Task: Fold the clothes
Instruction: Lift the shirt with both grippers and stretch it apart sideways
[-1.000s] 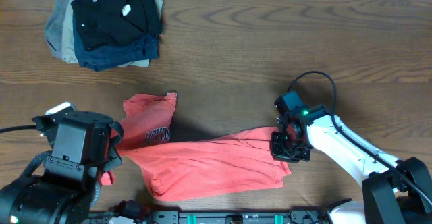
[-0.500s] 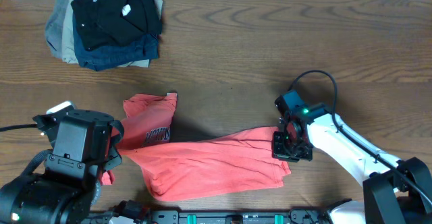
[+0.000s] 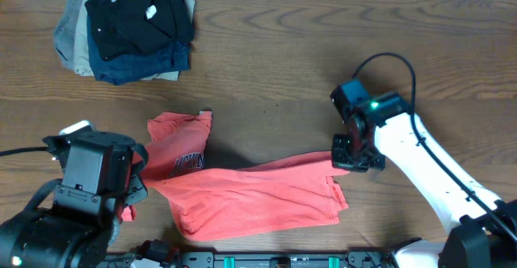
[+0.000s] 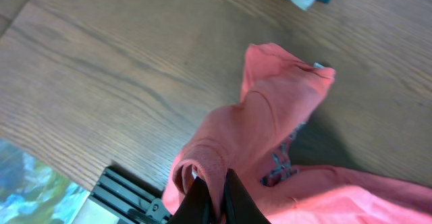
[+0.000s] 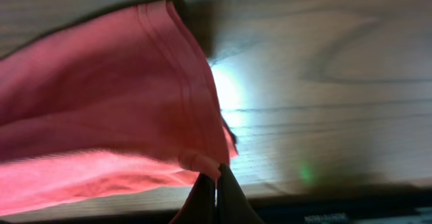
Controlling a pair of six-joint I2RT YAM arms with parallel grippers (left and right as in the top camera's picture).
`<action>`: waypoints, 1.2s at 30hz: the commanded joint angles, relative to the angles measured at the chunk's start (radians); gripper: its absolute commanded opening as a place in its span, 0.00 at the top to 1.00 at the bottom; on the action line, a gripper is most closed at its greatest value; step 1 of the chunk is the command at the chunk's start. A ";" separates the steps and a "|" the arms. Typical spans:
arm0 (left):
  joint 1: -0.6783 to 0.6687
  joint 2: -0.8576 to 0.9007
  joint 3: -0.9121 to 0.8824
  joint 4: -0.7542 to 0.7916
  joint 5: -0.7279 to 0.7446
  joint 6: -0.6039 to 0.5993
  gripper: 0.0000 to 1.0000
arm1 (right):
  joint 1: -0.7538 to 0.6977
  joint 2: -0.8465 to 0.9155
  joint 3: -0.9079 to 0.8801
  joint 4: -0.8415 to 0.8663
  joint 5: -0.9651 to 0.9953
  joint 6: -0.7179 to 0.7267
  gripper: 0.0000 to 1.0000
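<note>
T-shirt (image 3: 250, 191): coral-red, lay rumpled and half spread on the near middle of the tabletop (image 3: 283, 66), stretched between the two arms; not yet folded.
Lettering (image 3: 187, 162): dark navy, faced up on the left part, next to a flap turned up toward the far side.
Left fingers (image 4: 200, 200): clenched on a bunched roll of cloth at the shirt's left end; could not tell whether sleeve or shoulder.
Right fingers (image 5: 202, 207): pinched tight on the stitched hem corner at the shirt's right end, corner looked raised a little off the wood.
Why held so: one grip at each end, probably to pull the cloth taut and flat before any fold.
Stage: judged early, smoothing out rather than folding.
Next need: likely an even pull apart, then a lay-down with no creases across the middle.
Risk: right pinch took only a thin edge, could slip; left bunch could leave a twisted end.
Folded pile (image 3: 129, 26): black, navy and tan garments stacked at the far left, well apart from the shirt, likely kept clear of the working area.
</note>
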 commanded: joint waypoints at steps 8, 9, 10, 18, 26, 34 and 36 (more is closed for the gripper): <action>0.004 -0.001 0.263 -0.001 0.182 0.200 0.94 | -0.039 -0.122 0.291 -0.188 0.165 0.009 0.99; 0.004 -0.001 0.290 -0.001 0.193 0.219 0.94 | -0.055 -0.146 0.322 -0.206 0.175 0.008 0.99; 0.004 -0.001 0.324 -0.004 0.199 0.232 0.94 | -0.071 -0.167 0.347 -0.220 0.183 0.008 0.99; 0.004 -0.001 0.586 -0.012 0.199 0.322 0.94 | -0.252 -0.338 0.601 -0.331 0.204 -0.079 0.99; 0.004 -0.001 0.796 0.038 0.135 0.330 0.94 | -0.411 -0.396 0.871 -0.419 0.212 -0.151 0.99; 0.004 0.019 0.798 0.075 -0.003 0.328 0.94 | -0.432 -0.388 0.933 -0.411 0.243 -0.141 0.99; 0.004 0.031 0.798 0.075 -0.024 0.325 0.94 | -0.432 -0.379 0.933 -0.409 0.254 -0.135 0.99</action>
